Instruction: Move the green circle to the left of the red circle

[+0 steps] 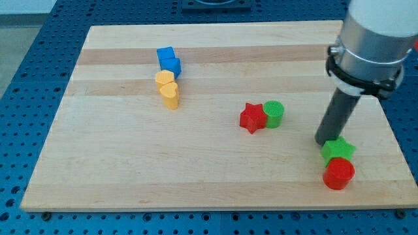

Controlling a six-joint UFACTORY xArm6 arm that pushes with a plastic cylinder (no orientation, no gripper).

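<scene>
The green circle [274, 113] sits right of the board's middle, touching the right side of a red star [252, 117]. The red circle [338, 173] lies near the board's bottom right corner, with a green star [338, 150] touching its top side. My tip [322, 141] is at the lower end of the dark rod, just left of the green star and to the right of and below the green circle, apart from it.
A blue block [168, 60] stands at the upper left, with a yellow block [164, 79] and a yellow heart [170, 95] in a line below it. The wooden board's bottom edge is close to the red circle.
</scene>
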